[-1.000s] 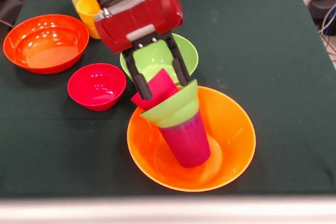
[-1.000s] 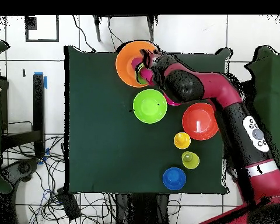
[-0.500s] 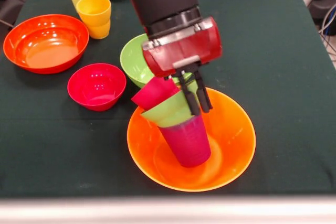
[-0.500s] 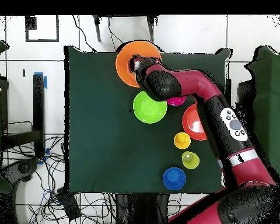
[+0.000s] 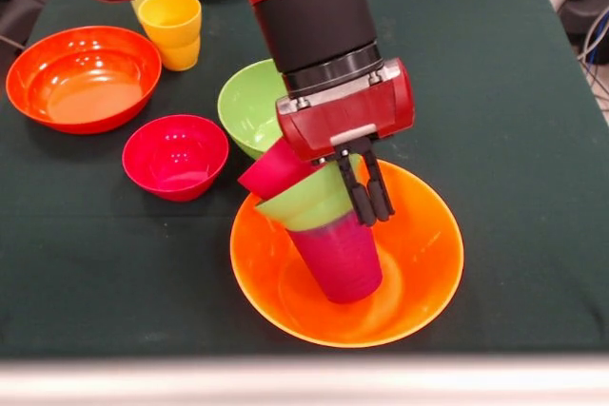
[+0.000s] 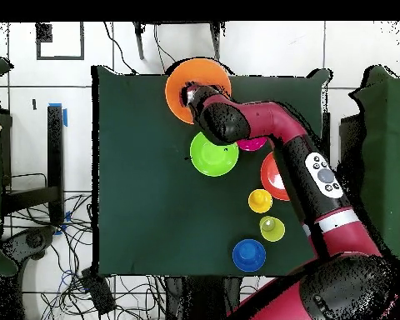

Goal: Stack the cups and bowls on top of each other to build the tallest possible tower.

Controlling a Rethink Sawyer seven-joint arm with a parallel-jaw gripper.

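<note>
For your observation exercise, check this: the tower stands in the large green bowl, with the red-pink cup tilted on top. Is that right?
Not quite. The front view shows the tower standing in the large yellow-orange bowl, not the green one. The red-pink cup does sit tilted on top.

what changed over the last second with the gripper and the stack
The gripper let go of the red-pink cup and slid off to the picture's right; its closed fingers now hang beside the small green bowl, over the large yellow-orange bowl. The cup lies tilted in the green bowl atop the purple cup, as before. The other bowls and cups did not move.
</note>
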